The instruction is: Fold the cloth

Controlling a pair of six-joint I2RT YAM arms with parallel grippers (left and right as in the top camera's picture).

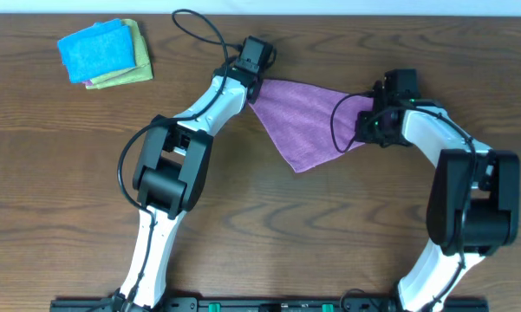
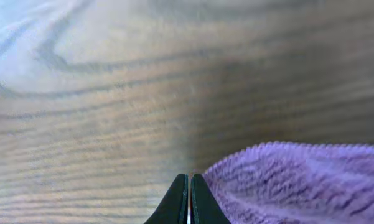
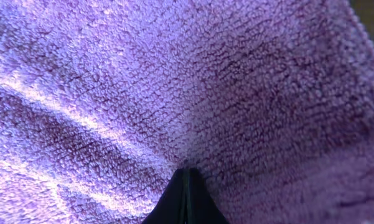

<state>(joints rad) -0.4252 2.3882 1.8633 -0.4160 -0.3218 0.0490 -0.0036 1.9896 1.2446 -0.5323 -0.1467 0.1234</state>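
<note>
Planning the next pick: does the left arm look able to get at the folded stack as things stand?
Probably yes: nothing stands between the left gripper and the folded stack, though it is shut on a corner of the purple cloth.

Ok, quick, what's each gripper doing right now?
Left gripper: closed, apparently pinching a corner of the purple terry cloth.
Right gripper: closed on the same cloth.

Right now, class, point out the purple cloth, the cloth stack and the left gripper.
purple cloth (image 1: 308, 117): overhead view, middle of the fabric.
cloth stack (image 1: 95, 49): overhead view, blue top layer.
left gripper (image 2: 188, 186): left wrist view, between its fingertips.
</note>
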